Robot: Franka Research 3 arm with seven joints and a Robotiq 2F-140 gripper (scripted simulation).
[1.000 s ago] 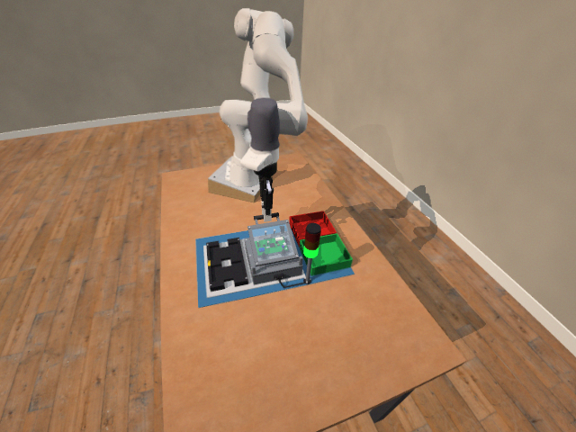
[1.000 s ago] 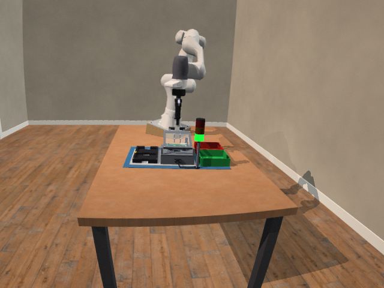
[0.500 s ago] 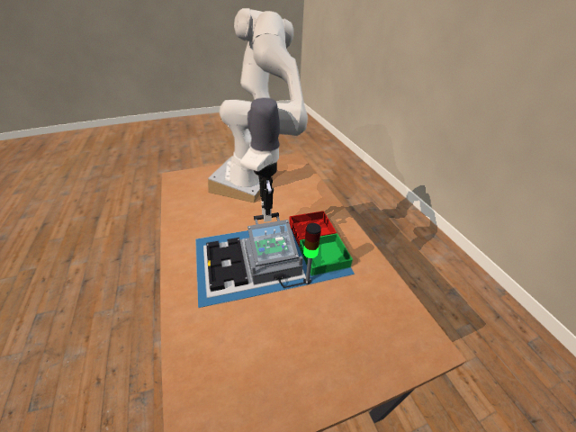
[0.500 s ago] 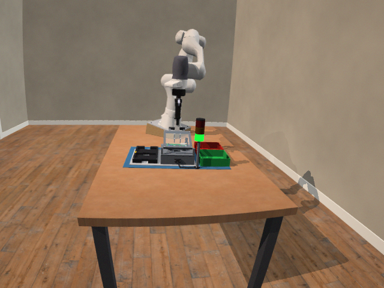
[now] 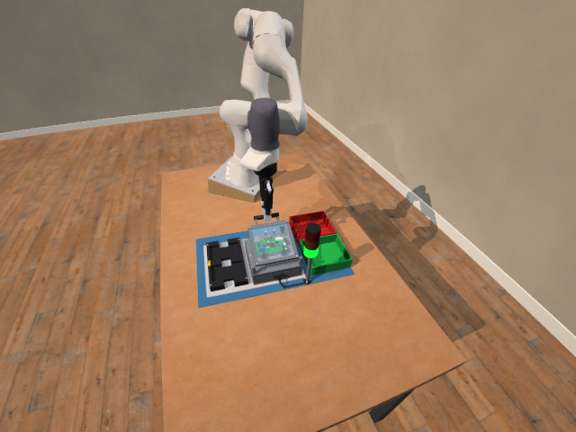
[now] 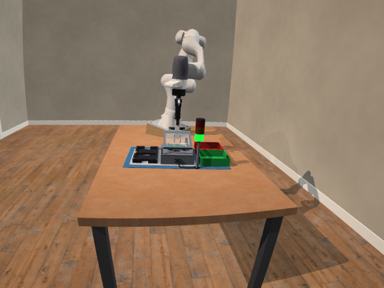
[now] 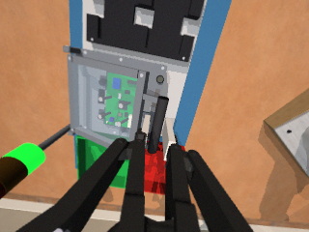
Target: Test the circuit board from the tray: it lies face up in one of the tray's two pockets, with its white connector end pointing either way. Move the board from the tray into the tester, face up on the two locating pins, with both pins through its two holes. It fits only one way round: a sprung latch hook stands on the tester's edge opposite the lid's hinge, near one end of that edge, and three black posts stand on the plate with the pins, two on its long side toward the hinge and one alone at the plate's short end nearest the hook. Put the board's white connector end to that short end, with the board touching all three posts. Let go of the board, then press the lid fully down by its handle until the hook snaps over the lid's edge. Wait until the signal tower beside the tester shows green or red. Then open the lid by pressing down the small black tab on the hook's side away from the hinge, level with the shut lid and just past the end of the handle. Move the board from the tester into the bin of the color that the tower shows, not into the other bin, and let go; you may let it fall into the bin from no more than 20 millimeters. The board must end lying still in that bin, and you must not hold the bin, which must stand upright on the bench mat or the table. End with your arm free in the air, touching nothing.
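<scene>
Gripper [image 7: 154, 145] hanging over far edge of tester [image 5: 274, 272], fingers set narrow w/ small gap, lid's black handle between them. Lid [image 5: 272, 243] tilted up off plate, black handle [image 7: 157, 121] between fingertips in wrist view; touching or not, can't tell. Circuit board [image 7: 118, 99] lying face up inside tester under clear lid. Signal tower [image 5: 311, 251] glowing green, right of tester. Red bin [image 5: 325, 218] far, green bin [image 5: 341, 260] near, both right of tester. Black tray [image 5: 225, 265] on left, on blue mat [image 5: 202, 297].
</scene>
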